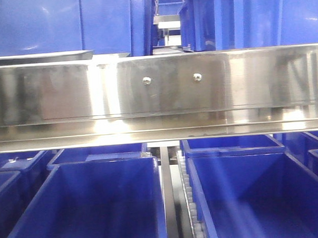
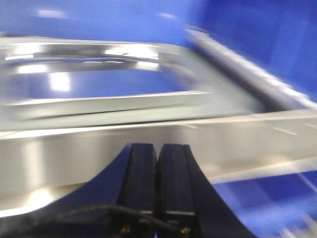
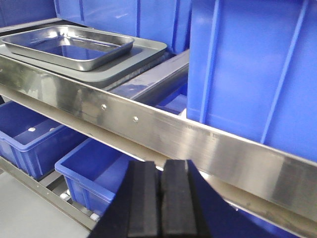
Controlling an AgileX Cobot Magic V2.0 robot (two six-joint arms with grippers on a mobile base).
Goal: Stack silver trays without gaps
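Observation:
Two silver trays sit on the upper shelf behind the steel rail. In the right wrist view a smaller silver tray (image 3: 69, 45) lies on top of a larger one (image 3: 126, 62), at the far left. In the blurred left wrist view the trays (image 2: 114, 94) lie just beyond the rail. In the front view only a tray rim (image 1: 40, 57) shows at the upper left. My left gripper (image 2: 158, 148) is shut and empty, just below the rail. My right gripper (image 3: 159, 166) is shut and empty, low in front of the rail, to the right of the trays.
A long reflective steel shelf rail (image 1: 158, 92) with two screws crosses the front view. Deep blue bins (image 1: 89, 206) stand on rollers below it. A tall blue bin (image 3: 252, 69) stands on the upper shelf right of the trays. More blue bins (image 1: 49, 23) stand behind.

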